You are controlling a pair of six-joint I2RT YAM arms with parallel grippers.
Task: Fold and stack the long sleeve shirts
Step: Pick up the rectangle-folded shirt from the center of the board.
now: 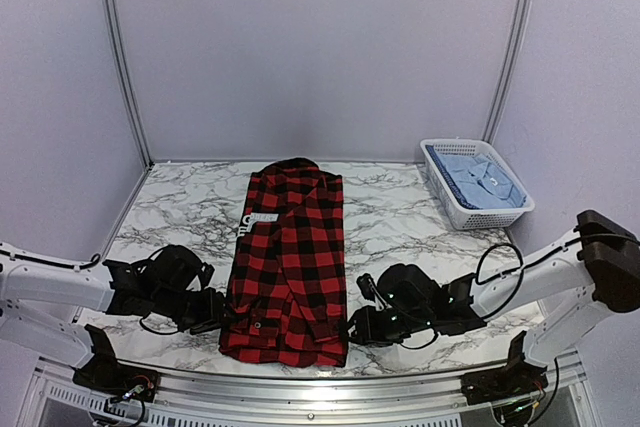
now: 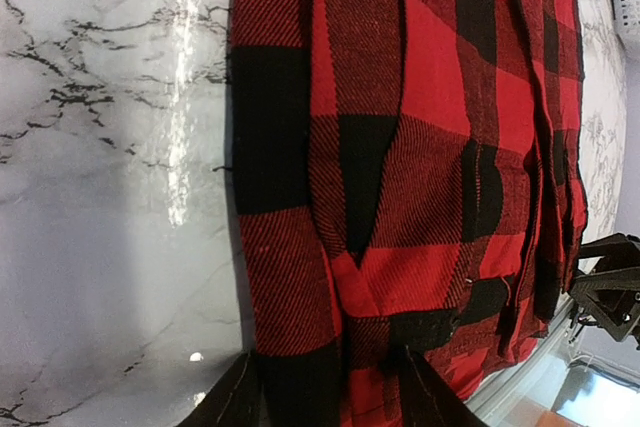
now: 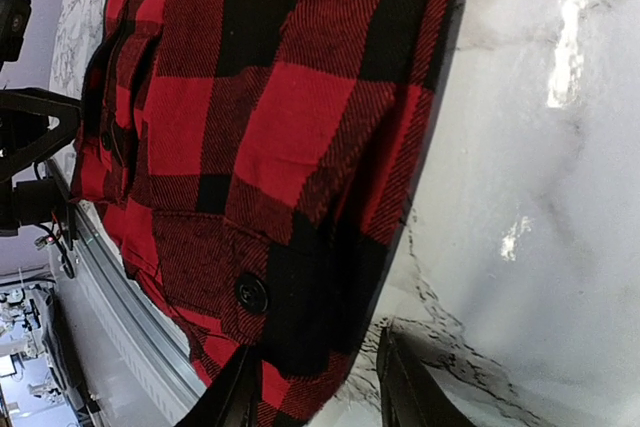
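Marble table [image 1: 392, 219], checked shirt [image 1: 290, 259] between end effectors [image 1: 222, 316] [image 1: 353, 328]

white marble-veined table [image 1: 400, 217] enclosed by plain pale lilac walls [image 1: 320, 47].

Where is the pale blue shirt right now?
In the top view, the pale blue shirt lies in the white basket at far right, apart from the red-and-black shirt at centre.

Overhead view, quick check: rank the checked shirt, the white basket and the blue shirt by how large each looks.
1. Red checked shirt, clearly largest.
2. Basket.
3. Blue shirt, folded inside the basket, so it looks smaller than the basket.
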